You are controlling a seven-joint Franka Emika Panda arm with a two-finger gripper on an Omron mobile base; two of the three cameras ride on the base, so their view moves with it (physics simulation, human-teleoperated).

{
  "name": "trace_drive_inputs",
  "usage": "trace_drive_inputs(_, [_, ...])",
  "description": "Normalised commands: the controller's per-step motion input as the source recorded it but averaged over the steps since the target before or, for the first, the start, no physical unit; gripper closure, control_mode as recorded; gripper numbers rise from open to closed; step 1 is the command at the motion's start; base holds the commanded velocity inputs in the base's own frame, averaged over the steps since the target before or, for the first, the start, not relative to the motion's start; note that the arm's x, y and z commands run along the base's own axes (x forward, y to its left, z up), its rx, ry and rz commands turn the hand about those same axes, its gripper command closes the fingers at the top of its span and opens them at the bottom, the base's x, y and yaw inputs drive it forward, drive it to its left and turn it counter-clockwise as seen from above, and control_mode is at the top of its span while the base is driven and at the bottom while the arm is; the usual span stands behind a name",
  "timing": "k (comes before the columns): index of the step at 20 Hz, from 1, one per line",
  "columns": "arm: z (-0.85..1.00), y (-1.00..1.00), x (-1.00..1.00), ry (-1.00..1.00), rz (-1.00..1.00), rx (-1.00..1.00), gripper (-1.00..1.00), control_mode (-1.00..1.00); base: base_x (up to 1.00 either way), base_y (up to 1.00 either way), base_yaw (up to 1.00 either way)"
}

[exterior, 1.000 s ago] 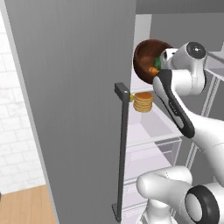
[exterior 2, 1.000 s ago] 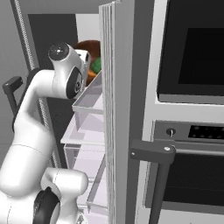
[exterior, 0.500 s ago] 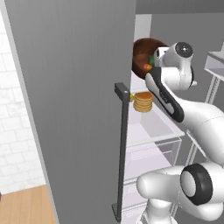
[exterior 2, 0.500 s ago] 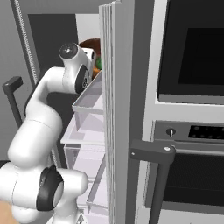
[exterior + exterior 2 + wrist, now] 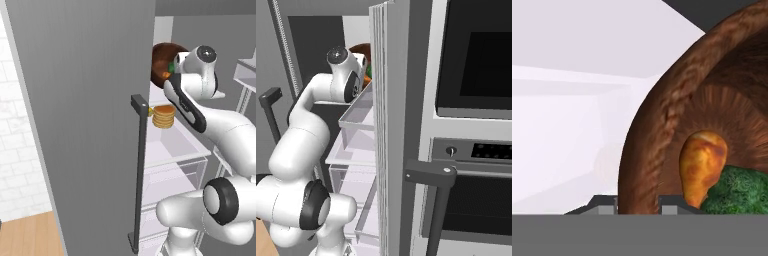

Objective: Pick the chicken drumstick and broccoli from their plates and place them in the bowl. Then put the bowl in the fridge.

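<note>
While the gripper [image 5: 637, 202] pinches the rim of the bowl [image 5: 712, 100] inside the fridge [image 5: 90, 100], risk noted — bowl tilts, drumstick [image 5: 702, 167] and broccoli [image 5: 739, 192] spill — or knocks the pancakes [image 5: 163, 116].

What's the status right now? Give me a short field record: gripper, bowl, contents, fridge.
gripper: shut on the bowl's rim, one fingertip each side of the wall
bowl: dark wood, held up inside the fridge, above the shelf
contents: chicken drumstick and broccoli both in the bowl, touching
fridge: door open, white shelves showing
also on shelf: stack of pancakes
</note>
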Motion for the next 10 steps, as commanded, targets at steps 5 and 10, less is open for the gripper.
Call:
trace_drive_inputs(5, [-0.06,0.00,0.23,-0.02,0.00,0.00,1.00,-1.00,0.00,0.00,0.00])
trace_drive_inputs(10, [0.00,0.00,0.23,-0.05,0.00,0.00,-1.00,-1.00,0.00,0.00,0.00])
